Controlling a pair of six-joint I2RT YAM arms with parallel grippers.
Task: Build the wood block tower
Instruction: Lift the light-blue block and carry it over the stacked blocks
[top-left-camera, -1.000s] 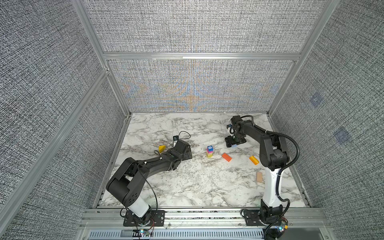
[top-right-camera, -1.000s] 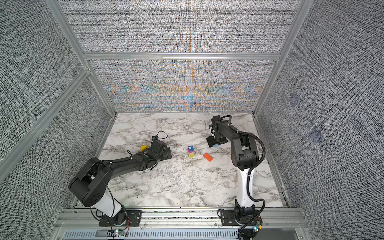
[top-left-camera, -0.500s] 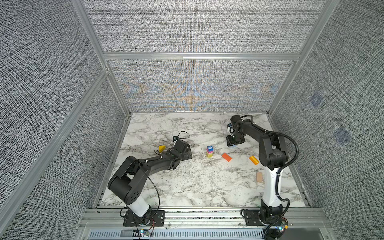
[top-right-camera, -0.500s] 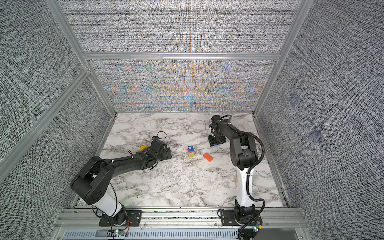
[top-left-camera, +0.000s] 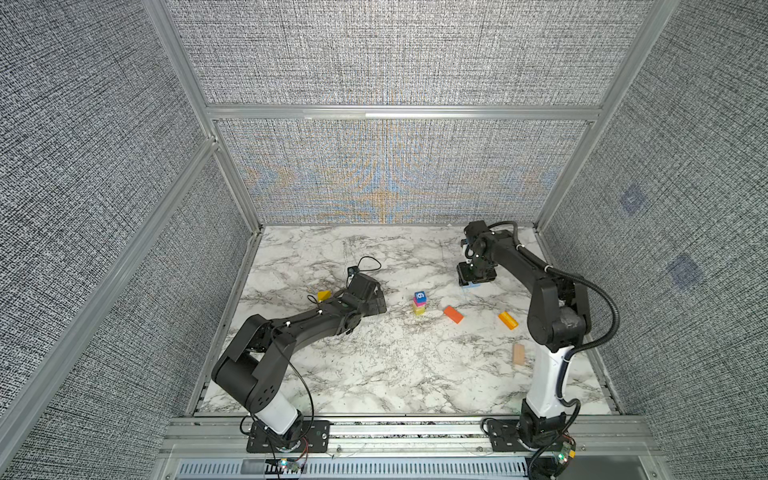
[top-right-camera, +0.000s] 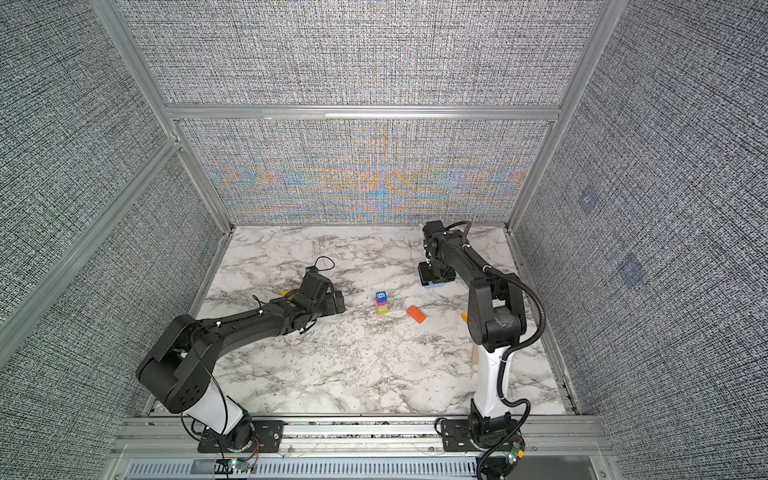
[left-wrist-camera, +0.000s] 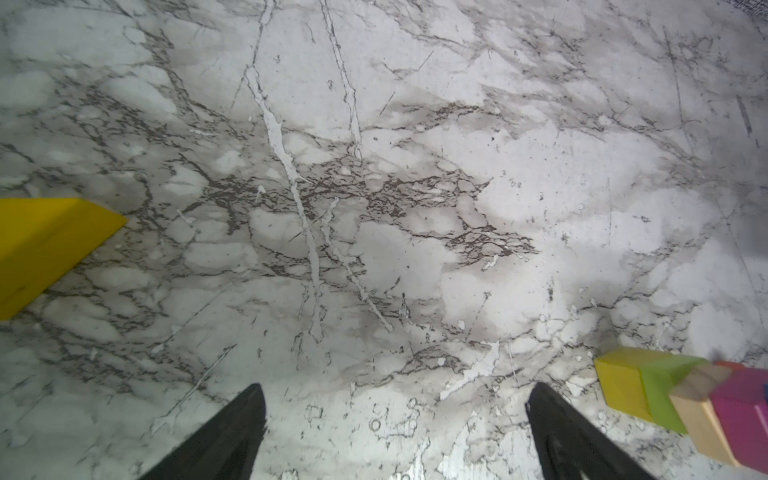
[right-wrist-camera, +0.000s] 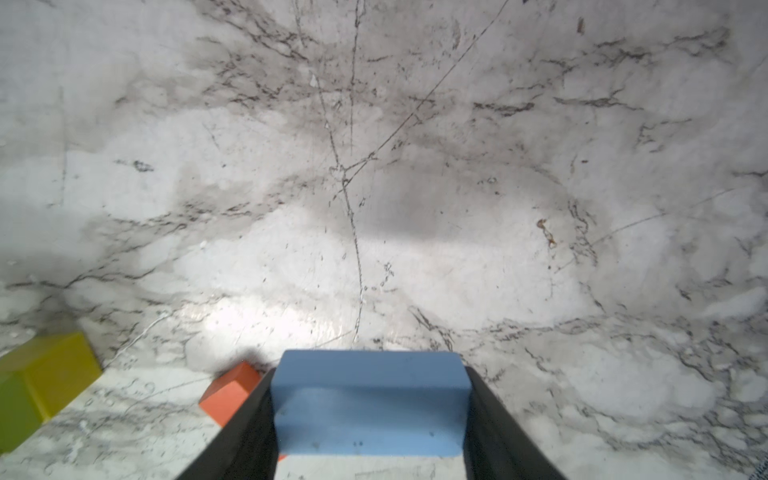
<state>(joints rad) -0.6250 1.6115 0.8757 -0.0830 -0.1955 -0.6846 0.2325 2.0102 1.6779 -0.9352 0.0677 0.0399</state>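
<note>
The tower (top-left-camera: 419, 304) stands mid-table in both top views: a yellow-lime base, then magenta, with the blue "6" cube (top-right-camera: 381, 296) on top. My right gripper (top-left-camera: 476, 283) hangs at the back right, shut on a blue slab (right-wrist-camera: 370, 399) that fills the space between its fingers (right-wrist-camera: 490, 415). My left gripper (left-wrist-camera: 395, 390) lies low to the left of the tower (left-wrist-camera: 665, 395), open and holding nothing. A yellow wedge (top-left-camera: 324, 295) lies behind the left arm. An orange slab (top-left-camera: 453, 314) sits just right of the tower.
A second orange block (top-left-camera: 508, 320) and a plain plank (top-left-camera: 518, 354) lie by the right arm's upright link. Aluminium-framed fabric walls enclose the marble table (top-left-camera: 374, 374) on three sides. A thin black cable (top-left-camera: 368, 264) loops above the left wrist.
The right jaws have narrowed onto the blue slab and now grip it. The left gripper has stayed wide open in about the same place.
</note>
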